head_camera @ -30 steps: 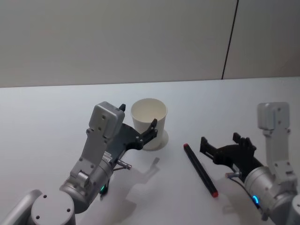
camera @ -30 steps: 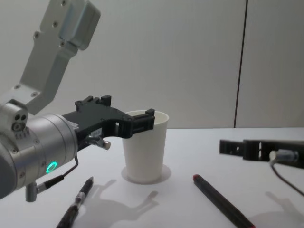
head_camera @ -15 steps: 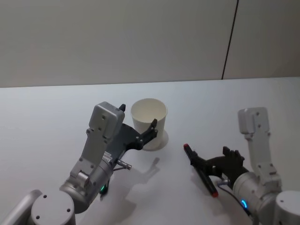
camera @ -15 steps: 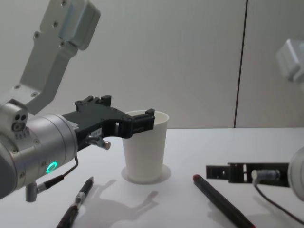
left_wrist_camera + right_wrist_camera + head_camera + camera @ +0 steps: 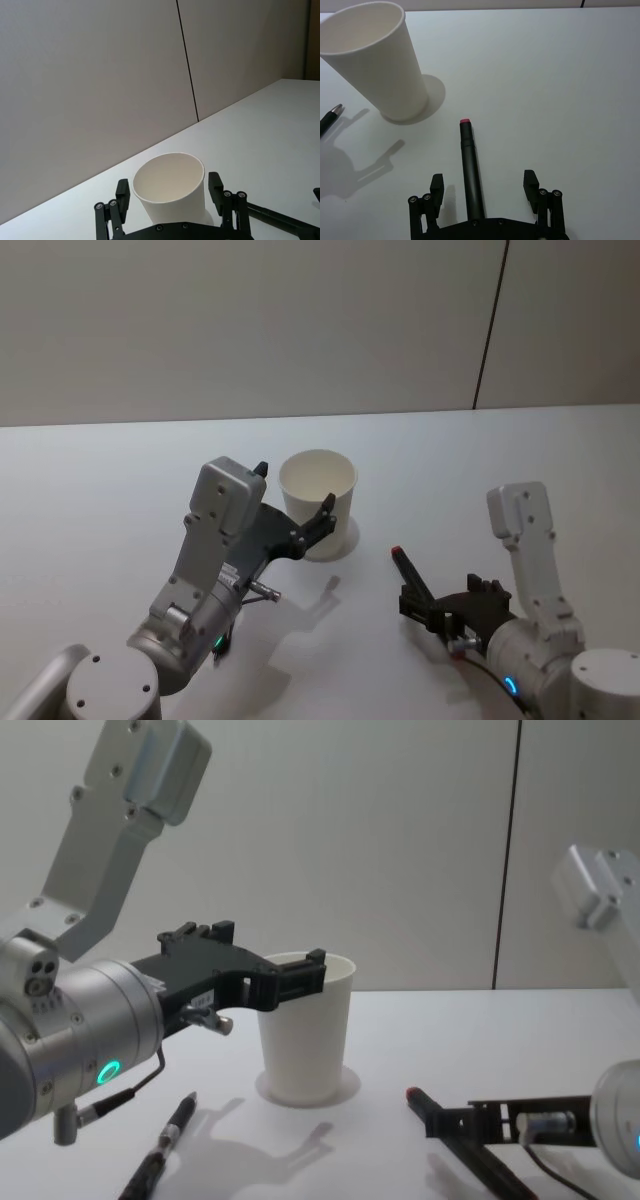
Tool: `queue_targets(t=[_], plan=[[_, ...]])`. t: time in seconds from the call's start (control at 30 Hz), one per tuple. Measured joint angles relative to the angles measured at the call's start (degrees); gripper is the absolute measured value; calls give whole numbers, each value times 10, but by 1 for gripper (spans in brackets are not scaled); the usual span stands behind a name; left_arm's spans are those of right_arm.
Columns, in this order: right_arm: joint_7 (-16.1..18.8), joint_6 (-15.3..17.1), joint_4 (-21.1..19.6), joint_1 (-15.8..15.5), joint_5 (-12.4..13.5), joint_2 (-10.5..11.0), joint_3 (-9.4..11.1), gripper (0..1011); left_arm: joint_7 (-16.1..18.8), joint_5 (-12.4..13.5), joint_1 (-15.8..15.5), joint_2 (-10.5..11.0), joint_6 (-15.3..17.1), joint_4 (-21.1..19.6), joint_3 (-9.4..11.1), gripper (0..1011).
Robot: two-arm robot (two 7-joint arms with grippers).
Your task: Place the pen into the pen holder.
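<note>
Left gripper point(image 5: 169, 184), fingers apart, straddles the holder point(image 5: 305, 1050) mid-surface, with a spare pen point(image 5: 165, 1145) lying toward the front edge. Rightward, the pen point(image 5: 470, 165) lies flat on the surface, right gripper point(image 5: 483, 179) low astride it, fingers apart. Closing off-centre could roll it away. The right wrist view gives the gap on each side of the pen, where the chest view sees it side-on.

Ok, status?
Left end effector open, flanking white tapered cup. Right end effector open, straddling red-tipped black pen lying on table. Second dark pen left of cup.
</note>
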Motion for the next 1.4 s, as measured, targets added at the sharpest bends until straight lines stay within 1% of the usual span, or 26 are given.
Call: queue_targets(t=[0.13,0.17,0.2,0.23,0.33,0.37,0.43,0.47,0.53,0.57,0.6,0.7,0.77,0.83,0.87,0.9,0.93,0.97,1.0,1.1,1.23,1.4], plan=[[3,5,4,1,-3,-2,0,1000,0,0,0,0,0,0,0,999],[4,7,5,1,-5,-2,0,969,0,0,0,0,0,0,0,1000],[5,7,5,2,-5,-3,0,969,0,0,0,0,0,0,0,1000],[7,8,6,2,-8,-3,-1,929,0,0,0,0,0,0,0,1000],[10,10,8,3,-12,-4,-2,883,0,0,0,0,0,0,0,1000],[12,11,9,4,-15,-5,-2,837,0,0,0,0,0,0,0,1000],[14,12,10,5,-18,-5,-3,787,0,0,0,0,0,0,0,1000],[16,13,11,6,-20,-6,-3,743,0,0,0,0,0,0,0,1000],[17,15,12,7,-23,-7,-4,708,0,0,0,0,0,0,0,1000],[18,17,13,7,-25,-8,-4,665,0,0,0,0,0,0,0,1000],[18,17,13,7,-25,-8,-4,652,0,0,0,0,0,0,0,1000],[19,24,16,9,-29,-10,-4,523,0,0,0,0,0,0,0,999],[18,29,18,11,-30,-12,-4,484,0,0,0,0,0,0,0,1000],[14,34,20,12,-32,-13,-3,400,0,0,0,0,0,0,0,999],[12,37,21,13,-33,-14,-3,388,0,0,0,0,0,0,0,1000],[9,42,22,14,-33,-16,-2,336,0,0,0,0,0,0,0,999],[6,44,23,14,-33,-17,-2,314,0,0,0,0,0,0,0,1000],[5,46,23,15,-34,-17,-1,255,0,0,0,0,0,0,0,1000],[1,51,24,16,-34,-19,-1,217,0,0,0,0,0,0,0,1000],[-5,57,25,17,-35,-21,0,179,0,0,0,0,0,0,0,1000],[-14,68,25,16,-37,-24,2,176,0,0,0,0,0,0,0,1000],[-19,70,25,15,-42,-25,3,176,0,0,0,0,0,0,0,1000]])
